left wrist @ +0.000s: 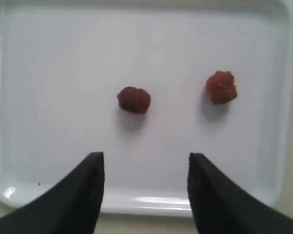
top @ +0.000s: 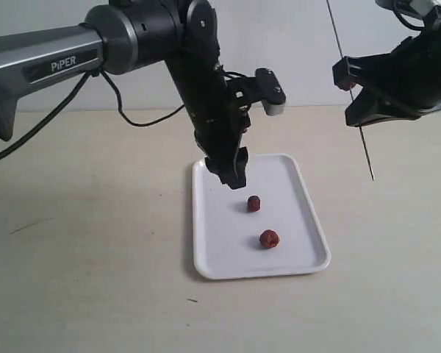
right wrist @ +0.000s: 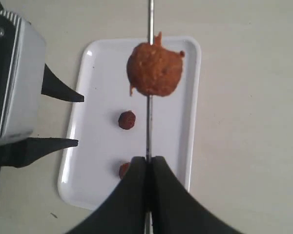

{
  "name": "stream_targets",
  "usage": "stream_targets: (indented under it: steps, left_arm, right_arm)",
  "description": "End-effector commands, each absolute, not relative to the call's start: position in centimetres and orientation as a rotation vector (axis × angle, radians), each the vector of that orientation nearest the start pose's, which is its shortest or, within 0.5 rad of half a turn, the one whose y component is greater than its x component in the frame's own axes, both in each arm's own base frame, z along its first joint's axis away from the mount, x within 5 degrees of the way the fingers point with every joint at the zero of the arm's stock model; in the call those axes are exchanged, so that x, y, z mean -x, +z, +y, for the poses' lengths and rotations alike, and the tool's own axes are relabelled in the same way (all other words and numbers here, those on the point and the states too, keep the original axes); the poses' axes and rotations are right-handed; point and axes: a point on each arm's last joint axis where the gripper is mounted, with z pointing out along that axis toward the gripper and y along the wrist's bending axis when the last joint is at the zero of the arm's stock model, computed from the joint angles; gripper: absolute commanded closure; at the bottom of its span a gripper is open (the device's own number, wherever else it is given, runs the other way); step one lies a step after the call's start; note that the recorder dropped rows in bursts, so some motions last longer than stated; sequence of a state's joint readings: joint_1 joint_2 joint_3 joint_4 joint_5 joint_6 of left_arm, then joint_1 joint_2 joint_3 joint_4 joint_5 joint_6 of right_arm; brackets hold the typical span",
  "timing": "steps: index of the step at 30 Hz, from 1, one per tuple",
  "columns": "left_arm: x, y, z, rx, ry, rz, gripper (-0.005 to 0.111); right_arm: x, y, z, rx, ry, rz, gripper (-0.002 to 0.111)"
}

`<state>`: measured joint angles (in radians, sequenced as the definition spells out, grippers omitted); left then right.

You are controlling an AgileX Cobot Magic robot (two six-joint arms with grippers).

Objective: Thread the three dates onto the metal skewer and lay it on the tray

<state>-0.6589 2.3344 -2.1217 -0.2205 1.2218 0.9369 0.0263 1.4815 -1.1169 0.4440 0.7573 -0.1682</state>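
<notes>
Two dates (top: 254, 204) (top: 269, 238) lie loose on the white tray (top: 213, 257). In the left wrist view the dates (left wrist: 134, 100) (left wrist: 221, 87) rest apart on the tray (left wrist: 49, 73). My left gripper (top: 234, 176) (left wrist: 145, 161) hovers over the tray's far end, open, with nothing between its fingers. My right gripper (top: 351, 92) (right wrist: 148, 161) is raised at the right, shut on the metal skewer (top: 364, 143) (right wrist: 149, 126). A third date (right wrist: 154, 70) is threaded on the skewer beyond the jaws. One tray date (right wrist: 123, 169) is half hidden behind my right finger.
The tray stands on a pale beige tabletop (top: 88, 243). A black cable (top: 143, 121) trails behind the left arm. The skewer's lower tip (top: 373, 176) hangs above the table to the right of the tray.
</notes>
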Motion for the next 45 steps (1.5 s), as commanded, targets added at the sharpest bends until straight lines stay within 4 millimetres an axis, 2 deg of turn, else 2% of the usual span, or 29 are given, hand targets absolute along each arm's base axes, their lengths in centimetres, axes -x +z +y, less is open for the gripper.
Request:
stream_targets:
  steps: [1,5,9,12,17,23,45]
  left_arm:
    - [-36.8,20.1,-33.3,-2.177,-0.260,1.877,0.055]
    - [-36.8,18.9,-34.0,-2.248,-0.226,1.778,0.055]
    - [-37.1,17.1,-34.1,-2.283,-0.204,1.768,0.055]
    - [-37.8,16.0,-34.5,-2.248,-0.163,1.748,0.055]
    - [-38.2,15.4,-34.8,-2.207,-0.150,1.737,0.055]
    - [-38.3,13.0,-34.9,-2.234,-0.160,1.769,0.055]
    - [-38.5,12.9,-35.2,-2.172,-0.182,1.786,0.055]
  right_arm:
    - [-30.6,29.2,3.2,-0.060,0.430,2.554,0.108]
    - [-30.6,29.1,3.1,-0.054,0.422,2.557,0.108]
    - [-30.6,29.2,3.1,-0.059,0.427,2.553,0.108]
    - [-30.7,29.2,3.1,-0.058,0.423,2.545,0.108]
    - [-30.7,29.2,3.1,-0.056,0.421,2.546,0.108]
    - [-30.7,29.2,3.1,-0.054,0.421,2.545,0.108]
    - [-30.7,29.2,3.1,-0.032,0.412,2.541,0.108]
